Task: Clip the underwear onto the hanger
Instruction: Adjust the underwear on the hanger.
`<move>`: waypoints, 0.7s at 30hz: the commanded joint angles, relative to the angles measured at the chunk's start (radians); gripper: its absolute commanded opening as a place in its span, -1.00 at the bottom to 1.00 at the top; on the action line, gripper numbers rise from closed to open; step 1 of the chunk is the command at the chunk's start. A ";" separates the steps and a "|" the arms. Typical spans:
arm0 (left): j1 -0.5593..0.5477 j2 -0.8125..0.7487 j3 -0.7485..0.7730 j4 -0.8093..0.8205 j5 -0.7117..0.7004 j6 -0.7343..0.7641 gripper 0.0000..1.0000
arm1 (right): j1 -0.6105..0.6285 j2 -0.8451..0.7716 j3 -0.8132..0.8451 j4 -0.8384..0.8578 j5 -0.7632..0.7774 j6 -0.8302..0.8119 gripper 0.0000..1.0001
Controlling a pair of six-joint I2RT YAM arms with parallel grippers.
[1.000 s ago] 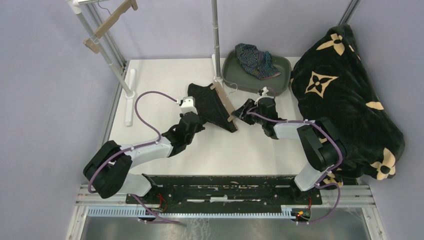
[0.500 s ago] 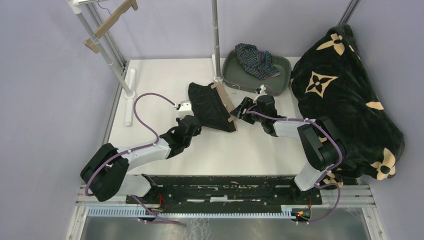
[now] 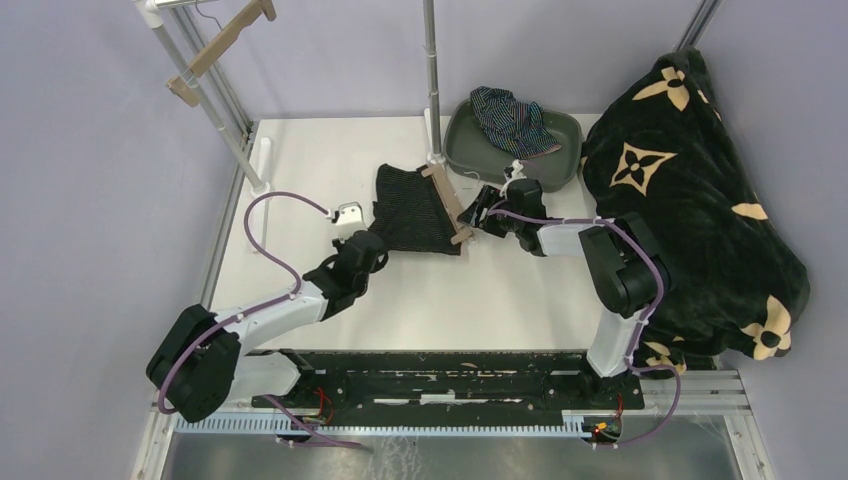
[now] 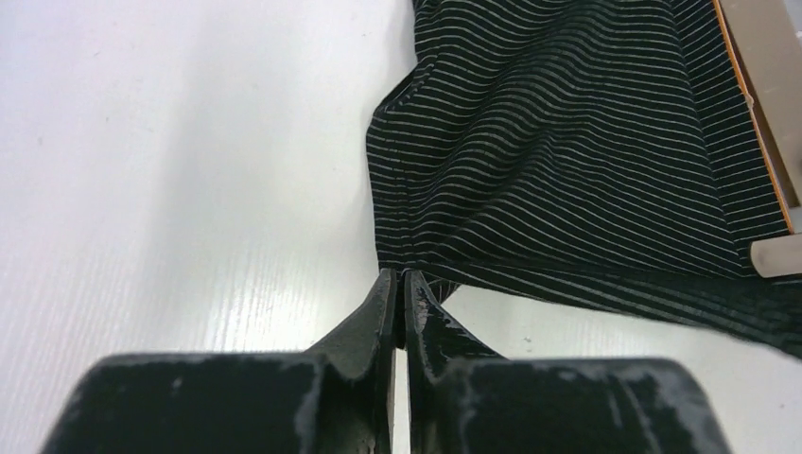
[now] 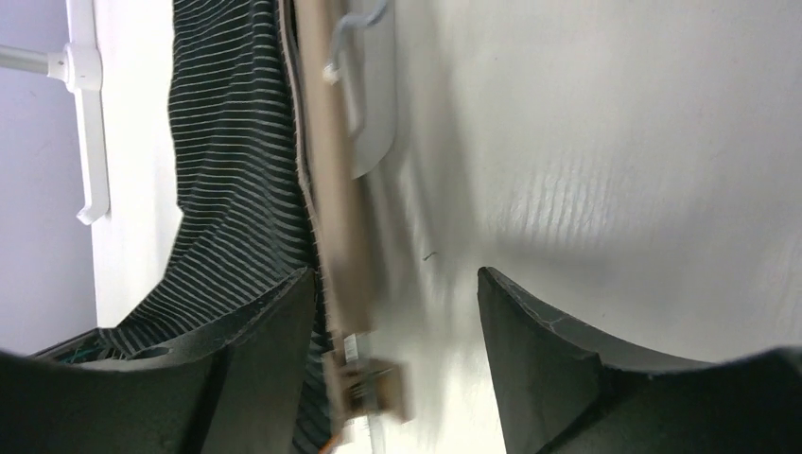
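Two arms in play: your left gripper (image 4: 394, 280) pinches the hem corner of the pinstriped underwear (image 3: 410, 208), lying on the table (image 3: 300, 160) against the hanger (image 3: 446, 200); your right gripper (image 5: 392, 276) stands spread astride the hanger's clip (image 5: 374, 390) end. Draw that hem taut, then squeeze the clip squarely

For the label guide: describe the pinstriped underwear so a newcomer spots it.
Look mid white table, at the wooden hanger lying there. The black pinstriped underwear spreads flat along its left side; the other pair, navy striped, is bunched in the grey tray.
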 commanded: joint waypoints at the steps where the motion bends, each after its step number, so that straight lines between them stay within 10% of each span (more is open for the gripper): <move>1: 0.018 -0.039 -0.009 -0.015 -0.046 -0.045 -0.68 | -0.019 0.039 0.065 0.064 -0.028 -0.034 0.44; 4: 0.019 -0.045 -0.008 -0.020 -0.043 -0.048 0.02 | -0.037 0.069 0.075 0.107 -0.058 -0.034 0.43; 8: 0.019 -0.037 0.006 -0.021 -0.040 -0.048 0.44 | -0.053 0.110 0.085 0.183 -0.122 -0.009 0.43; 21: 0.020 0.009 0.078 -0.013 -0.033 -0.033 0.48 | -0.059 0.232 0.138 0.328 -0.244 0.041 0.34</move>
